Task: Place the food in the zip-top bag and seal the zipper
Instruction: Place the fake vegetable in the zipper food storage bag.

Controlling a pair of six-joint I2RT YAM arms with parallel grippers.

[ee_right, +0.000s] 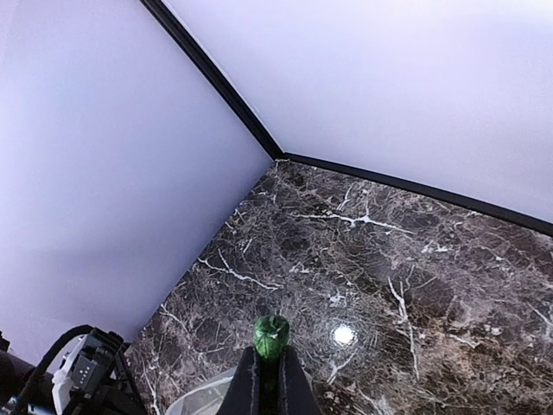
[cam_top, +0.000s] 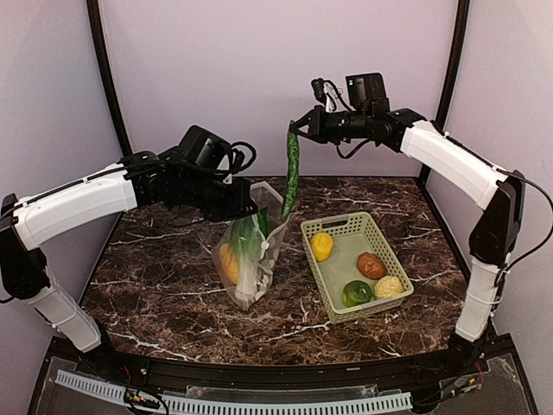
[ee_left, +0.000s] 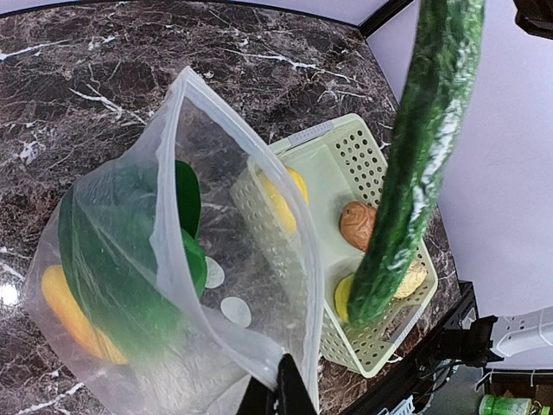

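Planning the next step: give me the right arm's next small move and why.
Probably lower the right gripper slightly, nudging toward the left arm, so the long dark green cucumber slides into the clear polka-dot zip-top bag. It hangs upright, tip at the mouth's rim, while the left gripper holds the mouth open.

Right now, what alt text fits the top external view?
The right hand dangles a long dark green toy vegetable by the mouth of a clear polka-dot plastic bag that the left hand holds open on a marble table; beside it, a light green mesh basket holds four toy foods.
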